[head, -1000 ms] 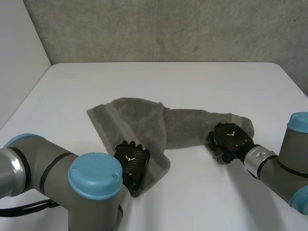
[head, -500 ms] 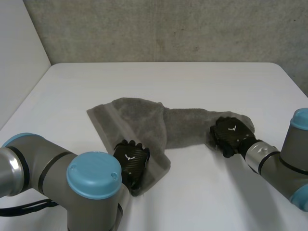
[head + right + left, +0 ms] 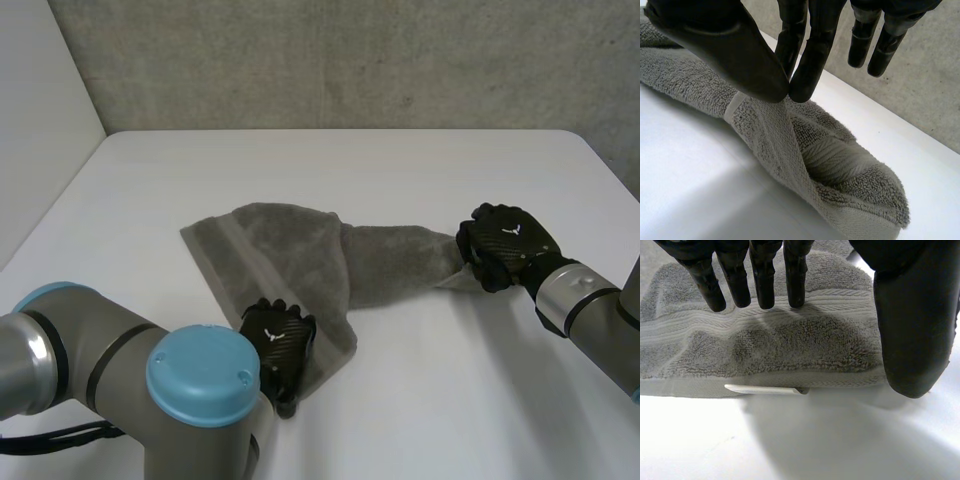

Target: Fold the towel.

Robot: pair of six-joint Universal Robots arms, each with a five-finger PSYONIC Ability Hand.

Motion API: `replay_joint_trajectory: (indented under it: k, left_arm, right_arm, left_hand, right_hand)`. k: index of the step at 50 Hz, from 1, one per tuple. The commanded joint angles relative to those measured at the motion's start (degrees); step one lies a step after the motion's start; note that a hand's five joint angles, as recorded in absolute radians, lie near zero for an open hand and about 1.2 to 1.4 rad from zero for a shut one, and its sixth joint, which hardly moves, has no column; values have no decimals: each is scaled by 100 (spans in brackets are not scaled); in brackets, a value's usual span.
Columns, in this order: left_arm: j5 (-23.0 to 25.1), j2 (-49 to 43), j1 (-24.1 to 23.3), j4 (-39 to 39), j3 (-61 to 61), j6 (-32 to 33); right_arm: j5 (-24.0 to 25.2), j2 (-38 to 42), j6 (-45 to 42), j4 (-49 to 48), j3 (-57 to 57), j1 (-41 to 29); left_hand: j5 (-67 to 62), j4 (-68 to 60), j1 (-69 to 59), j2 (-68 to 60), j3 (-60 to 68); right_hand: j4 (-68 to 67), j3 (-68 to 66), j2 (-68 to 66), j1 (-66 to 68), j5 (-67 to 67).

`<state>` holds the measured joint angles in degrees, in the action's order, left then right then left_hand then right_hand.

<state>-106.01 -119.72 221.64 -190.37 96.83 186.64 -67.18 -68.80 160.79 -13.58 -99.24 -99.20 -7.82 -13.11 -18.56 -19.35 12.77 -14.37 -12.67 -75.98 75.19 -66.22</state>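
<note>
Towel is looking like grey terry cloth, rough looped pile w/ flat woven band. Table is showing smooth, matt. Left hand & right hand are looking hard black plastic, semi-gloss.

Black robot hands, blue-capped grey arms

bright diffuse light on white table; faint shadow along towel edge
</note>
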Motion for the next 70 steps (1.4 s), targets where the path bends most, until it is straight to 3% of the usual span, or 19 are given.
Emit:
replay_joint_trajectory:
  k: [1, 14, 27, 29, 31, 33, 48, 68, 70]
  left_arm:
    - [-8, -94, -16, 0, -33, 13]
    - [10, -297, -16, -79, -42, 13]
    - [10, -341, -7, -79, -68, 13]
    - [10, -341, -7, -79, -68, 4]
    - [10, -315, 2, -158, -59, 4]
    - [1, -280, 2, -210, -51, 4]
    - [177, 942, 283, -422, 20, 13]
    - [388, 643, 503, -351, 134, 4]
    - [370, 591, 441, -317, 204, 21]
  right_arm:
    - [12, 7, -12, 5, -7, -3]
    - [12, 7, -38, 22, -34, -3]
    - [21, -2, -47, 40, -34, -12]
    - [21, -2, -47, 40, -34, -12]
    - [21, -2, -47, 40, -42, -12]
    - [21, -11, -47, 49, -42, -12]
    - [30, -11, -65, 49, -51, -12]
    - [12, -169, -30, 66, -86, 23]
    - [12, -161, -30, 75, -86, 23]
  left_hand:
    - [-346, 311, -273, -194, -277]
    - [-3475, 311, -3401, -3322, -277]
    - [-3747, 311, -3674, -3594, -277]
    - [-4252, 311, -4178, -4099, -277]
    - [-5791, 311, -5718, -5639, -277]
    - [-6213, 311, -6140, -6061, -277]
    - [-6218, 311, -6144, -6065, -277]
    - [-6218, 311, -6144, -6065, -277]
    - [-1636, 311, -1563, -1483, -277]
  right_hand:
    - [437, 267, -402, 481, -378]
    - [437, 267, -402, 481, -378]
    - [437, 267, -402, 481, -378]
    - [437, 267, -402, 481, -378]
    - [437, 267, -402, 481, -378]
    - [437, 267, -402, 481, -378]
    - [437, 267, -402, 481, -378]
    - [437, 267, -402, 481, -378]
    - [437, 267, -402, 481, -378]
